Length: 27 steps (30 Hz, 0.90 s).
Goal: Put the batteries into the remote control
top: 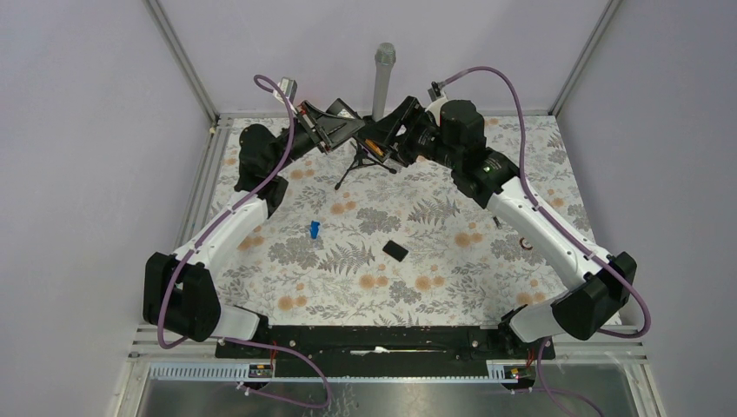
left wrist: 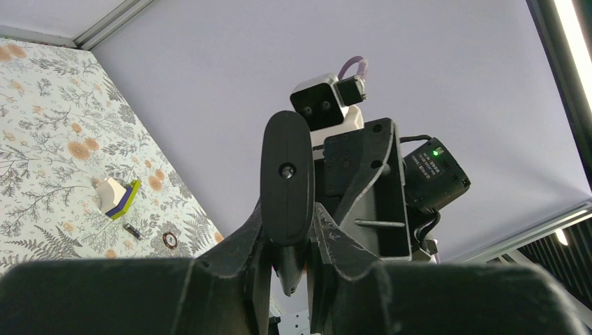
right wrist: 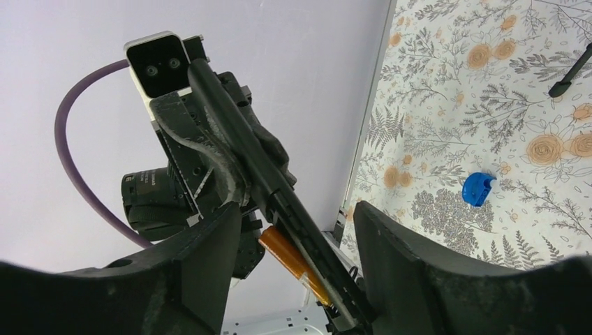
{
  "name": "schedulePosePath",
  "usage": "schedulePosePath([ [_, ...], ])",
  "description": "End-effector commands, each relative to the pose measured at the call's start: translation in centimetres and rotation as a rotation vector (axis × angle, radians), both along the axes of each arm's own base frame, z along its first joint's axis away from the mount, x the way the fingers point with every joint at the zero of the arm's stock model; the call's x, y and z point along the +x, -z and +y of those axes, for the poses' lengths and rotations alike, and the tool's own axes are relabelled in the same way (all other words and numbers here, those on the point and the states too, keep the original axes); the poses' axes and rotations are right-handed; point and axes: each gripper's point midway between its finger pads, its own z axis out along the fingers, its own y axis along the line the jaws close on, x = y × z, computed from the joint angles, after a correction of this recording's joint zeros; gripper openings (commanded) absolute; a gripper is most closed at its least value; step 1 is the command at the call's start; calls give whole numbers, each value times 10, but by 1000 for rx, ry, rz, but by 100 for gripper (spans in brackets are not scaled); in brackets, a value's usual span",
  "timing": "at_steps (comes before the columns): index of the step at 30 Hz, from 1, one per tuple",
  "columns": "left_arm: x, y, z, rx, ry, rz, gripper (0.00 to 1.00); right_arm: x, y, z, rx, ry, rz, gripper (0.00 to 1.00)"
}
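Note:
The black remote control (right wrist: 244, 150) is held up at the back of the table, with my left gripper (left wrist: 290, 227) shut on its middle. In the top view the left gripper (top: 326, 126) and right gripper (top: 385, 143) meet there. An orange battery (right wrist: 293, 262) lies against the underside of the remote, also seen from above (top: 374, 148). My right gripper (right wrist: 297, 216) stands open around the remote and the battery, its fingers (right wrist: 202, 265) a little clear of the battery.
A small blue piece (top: 314, 229) and a square black cover plate (top: 395, 251) lie mid-table. A black tripod (top: 358, 163) and a grey post (top: 383, 74) stand at the back. A white and yellow-green part (left wrist: 115, 197) and a small ring (top: 527, 244) lie at the right.

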Motion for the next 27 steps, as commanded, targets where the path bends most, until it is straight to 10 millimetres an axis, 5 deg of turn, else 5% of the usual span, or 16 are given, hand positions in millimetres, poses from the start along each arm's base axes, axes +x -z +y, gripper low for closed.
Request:
schedulePosePath([
  [1, -16, -27, 4, -36, 2, -110, 0, 1, -6, 3, 38, -20, -7, 65],
  [12, -14, -27, 4, -36, -3, -108, 0, 3, 0, 3, 56, -31, 24, 46],
  [27, -14, -55, 4, -149, 69, 29, 0, 3, 14, 4, 53, -59, -26, 34],
])
